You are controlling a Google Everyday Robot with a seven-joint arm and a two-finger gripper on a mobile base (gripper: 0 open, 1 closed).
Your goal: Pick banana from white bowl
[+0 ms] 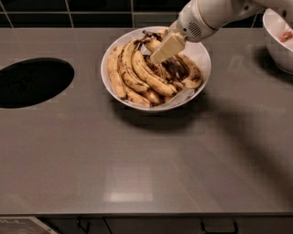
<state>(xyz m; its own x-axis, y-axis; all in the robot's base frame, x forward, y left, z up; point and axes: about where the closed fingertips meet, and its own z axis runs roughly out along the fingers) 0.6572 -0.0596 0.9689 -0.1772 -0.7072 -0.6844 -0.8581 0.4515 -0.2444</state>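
A grey countertop (pixel 137 151) is spread wide, a round dark opening (pixel 32 82) cut at its left; dark wall tiles (pixel 91 11) are lined behind, pale glare (pixel 128 185) is caught near the front, the gripper (pixel 165 49) is held above the far middle

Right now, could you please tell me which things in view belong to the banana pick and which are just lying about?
Job in hand: darkest banana; white bowl holding it; end effector, low over the bowl's bananas.
Lying about: yellower bananas; second bowl with reddish bits, far right; round opening in the counter.
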